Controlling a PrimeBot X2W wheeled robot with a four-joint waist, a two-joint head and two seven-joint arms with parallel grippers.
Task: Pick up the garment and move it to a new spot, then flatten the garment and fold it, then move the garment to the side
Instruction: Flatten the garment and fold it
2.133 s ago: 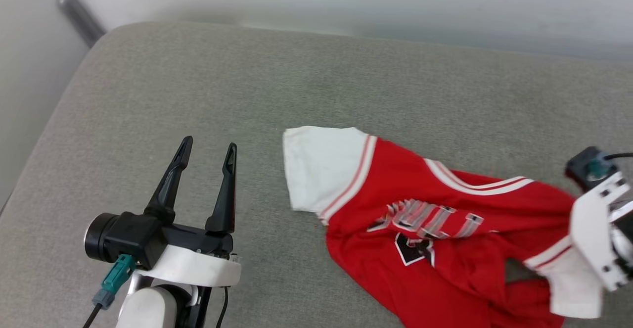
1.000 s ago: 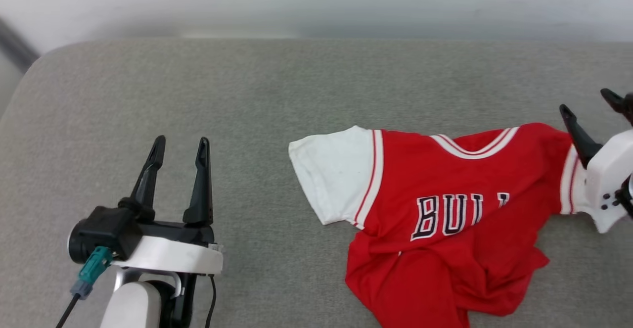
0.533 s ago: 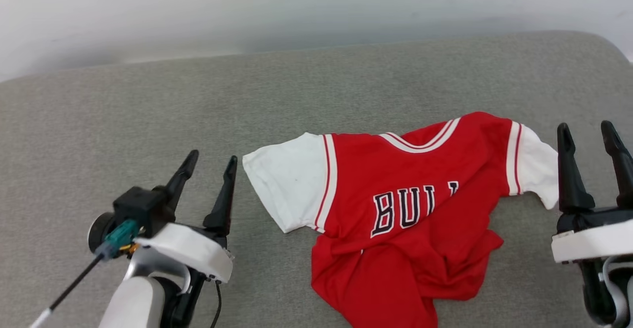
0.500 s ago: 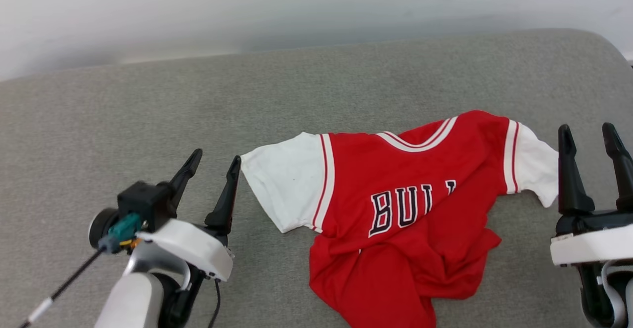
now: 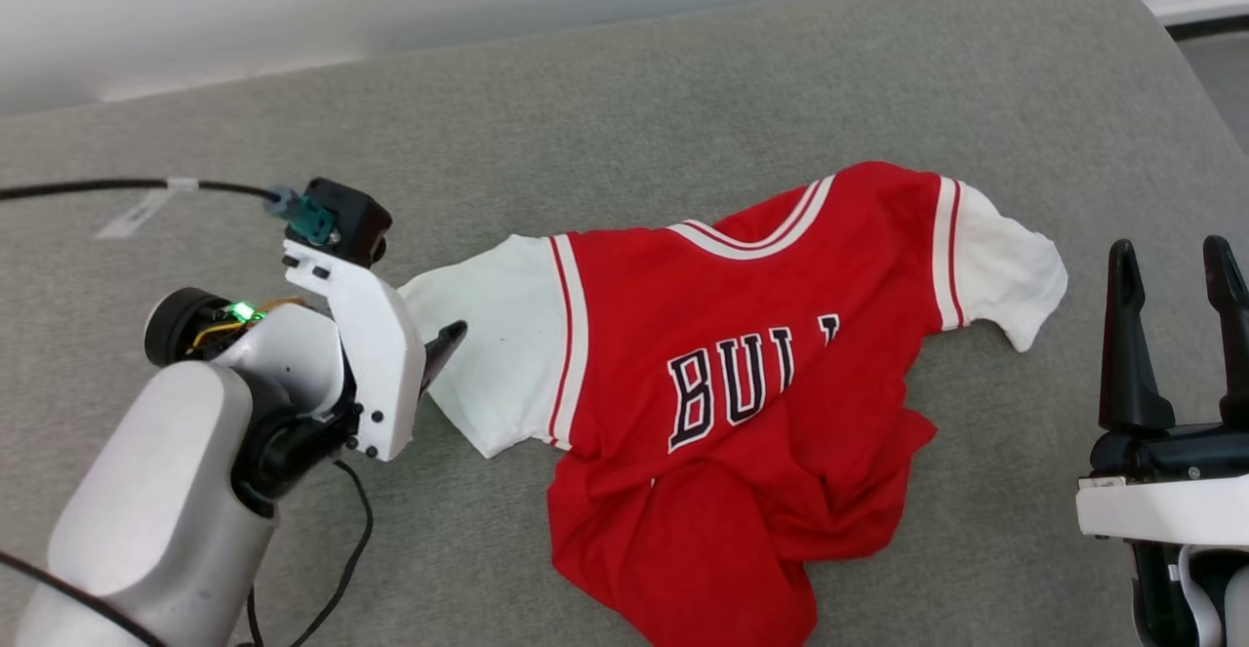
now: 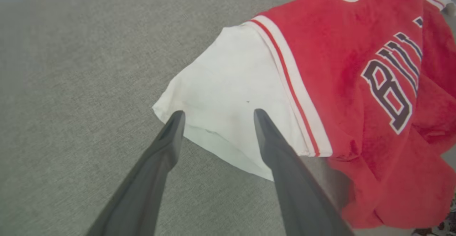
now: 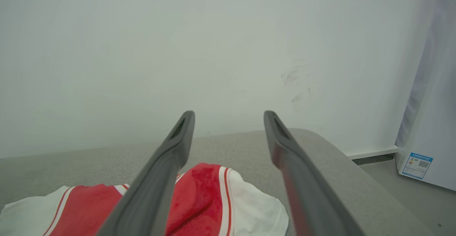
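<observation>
Both parted and empty, left gripper (image 6: 215, 114) and right gripper (image 5: 1169, 249) — garment (image 5: 751, 315) on grey cushion (image 5: 605, 91), white wall (image 7: 142, 51).

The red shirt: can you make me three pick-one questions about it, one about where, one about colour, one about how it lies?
1. The left gripper points at the shirt's: A collar, B white sleeve, C letters.
2. The sleeves are: A blue, B white, C green.
3. The shirt's bottom half is: A crumpled, B neatly folded, C lifted up.
Answers: B, its open fingers frame the sleeve's end; B, both sleeves show white; A, red folds bunch on the grey cushion.
</observation>
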